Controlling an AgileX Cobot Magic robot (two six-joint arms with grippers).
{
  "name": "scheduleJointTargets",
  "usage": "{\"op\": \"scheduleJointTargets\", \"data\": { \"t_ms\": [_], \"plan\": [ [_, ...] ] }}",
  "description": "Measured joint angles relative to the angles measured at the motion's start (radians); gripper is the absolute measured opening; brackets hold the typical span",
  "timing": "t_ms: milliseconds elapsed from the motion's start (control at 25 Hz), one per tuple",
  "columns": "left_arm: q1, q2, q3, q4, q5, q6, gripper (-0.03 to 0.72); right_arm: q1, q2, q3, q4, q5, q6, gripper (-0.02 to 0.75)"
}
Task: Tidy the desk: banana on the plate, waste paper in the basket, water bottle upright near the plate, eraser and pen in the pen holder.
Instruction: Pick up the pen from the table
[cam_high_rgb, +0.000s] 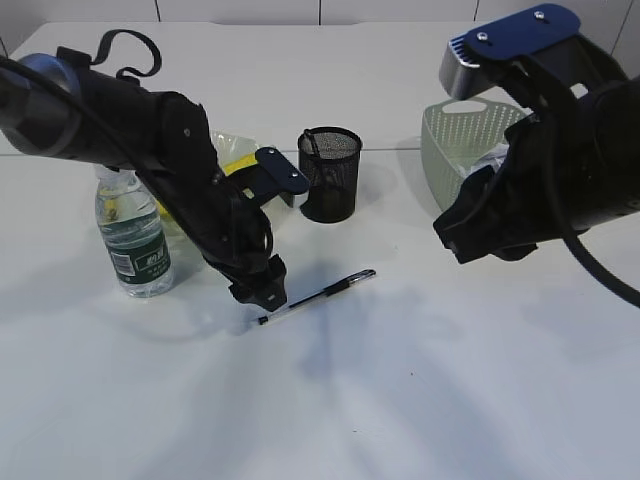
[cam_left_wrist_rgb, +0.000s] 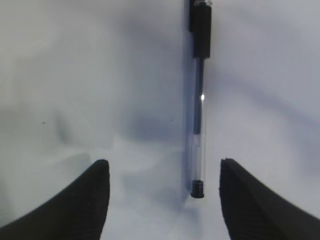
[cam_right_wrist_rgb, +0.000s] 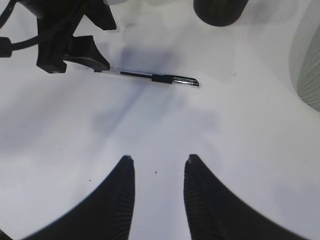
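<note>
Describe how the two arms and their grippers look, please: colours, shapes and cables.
Both arms are black and chunky, with black cables along them. The left gripper and right gripper have curved, tapering black fingers. A blue-and-silver block tops the right arm; a blue plate sits on the left.

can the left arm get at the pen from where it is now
Probably yes. The left tool hangs open right over the clear-barrelled black pen, whose end lies between its fingers on bare white table. Nothing lies beside the pen to block it closing.
</note>
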Motion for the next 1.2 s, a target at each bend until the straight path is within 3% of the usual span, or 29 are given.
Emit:
{"op": "scheduleJointTargets", "data": {
  "t_ms": [400, 920, 1080, 1200],
  "plan": [
    [-0.04, 0.063, -0.012, 0.031, 0.008, 0.022, 0.477, 0.0, 0.0, 0.0, -0.001, 0.0, 0.0, 0.253],
    [-0.041, 0.074, -0.016, 0.047, 0.004, 0.022, 0.465, 0.0, 0.0, 0.0, -0.001, 0.006, 0.0, 0.253],
    [-0.041, 0.074, -0.016, 0.05, 0.004, 0.022, 0.41, 0.0, 0.0, 0.0, -0.001, 0.006, 0.0, 0.253],
    [-0.041, 0.074, -0.016, 0.052, 0.003, 0.022, 0.319, 0.0, 0.0, 0.0, -0.001, 0.007, 0.0, 0.253]
  ]
}}
